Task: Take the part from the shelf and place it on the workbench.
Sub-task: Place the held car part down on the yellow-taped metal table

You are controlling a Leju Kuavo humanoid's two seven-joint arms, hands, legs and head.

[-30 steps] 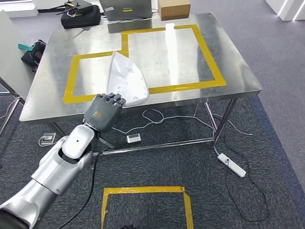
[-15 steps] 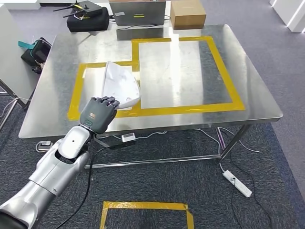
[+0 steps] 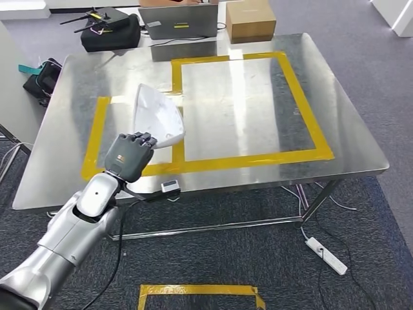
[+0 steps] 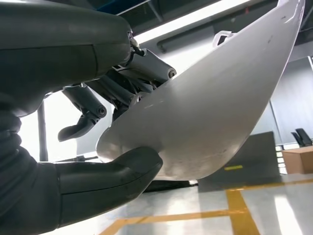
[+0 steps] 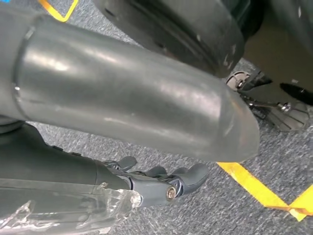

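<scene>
A white curved shell part [image 3: 158, 119] hangs just above the steel workbench [image 3: 233, 110], over the corner of its yellow tape outline. My left hand [image 3: 130, 155] grips the part's near end from the table's front side. In the left wrist view the thumb [image 4: 110, 181] lies under the part [image 4: 221, 112] and the darker fingers press on its other side. In the right wrist view my right hand [image 5: 158, 181] hangs over the carpet with its fingers loosely extended and nothing in them.
A laptop [image 3: 177, 22], a cardboard box [image 3: 248, 19] and a black bag [image 3: 107, 32] stand along the table's far edge. A small grey device [image 3: 170, 187] is mounted on my left wrist. A power strip [image 3: 331, 255] and cables lie on the floor, near a yellow tape square [image 3: 199, 294].
The camera has moved closer to the table. My left hand has carried the part further in from the front edge, over the yellow tape outline.
</scene>
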